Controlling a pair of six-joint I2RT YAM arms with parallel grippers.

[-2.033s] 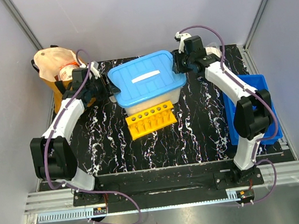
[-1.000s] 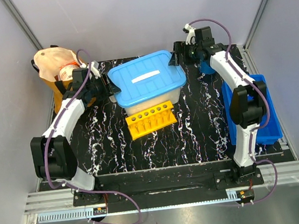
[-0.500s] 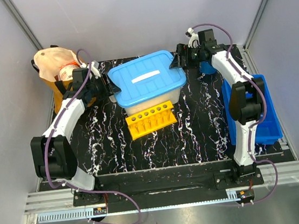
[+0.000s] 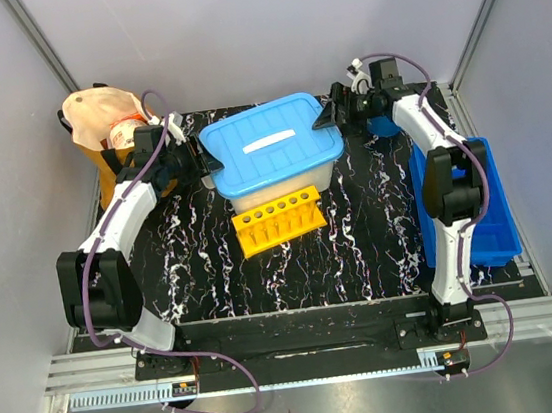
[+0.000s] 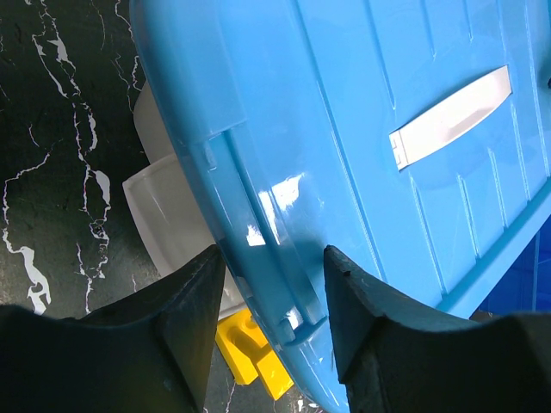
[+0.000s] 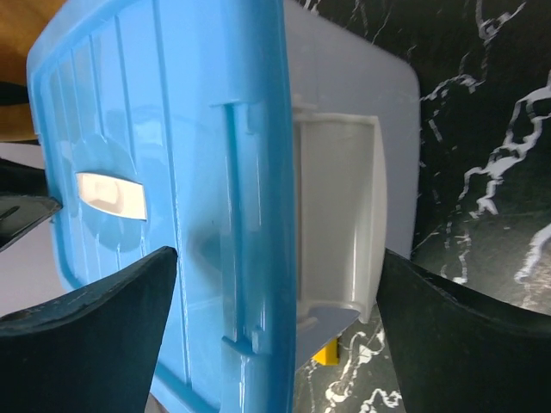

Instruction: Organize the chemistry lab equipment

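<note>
A clear storage box with a blue lid [image 4: 269, 147] stands mid-table. My left gripper [image 4: 198, 161] holds the lid's left rim; in the left wrist view its fingers [image 5: 274, 258] sit one under the rim and one on the lid [image 5: 362, 103], shut on it. My right gripper [image 4: 331, 117] stands wide open at the box's right end. Its fingers [image 6: 275, 258] straddle the lid edge [image 6: 172, 129] and the white box handle [image 6: 336, 215] without touching. Of the chemistry lab equipment I see only a yellow tube rack [image 4: 278, 219] in front of the box.
A yellow-orange cloth bag [image 4: 95, 128] with light contents sits at the back left, just behind the left arm. A blue bin [image 4: 496, 230] lies along the right edge beside the right arm. A small blue object [image 4: 383, 125] sits below the right wrist.
The right arm has opened its gripper wide and turned it at the lid's corner. The left arm and box have not moved.
</note>
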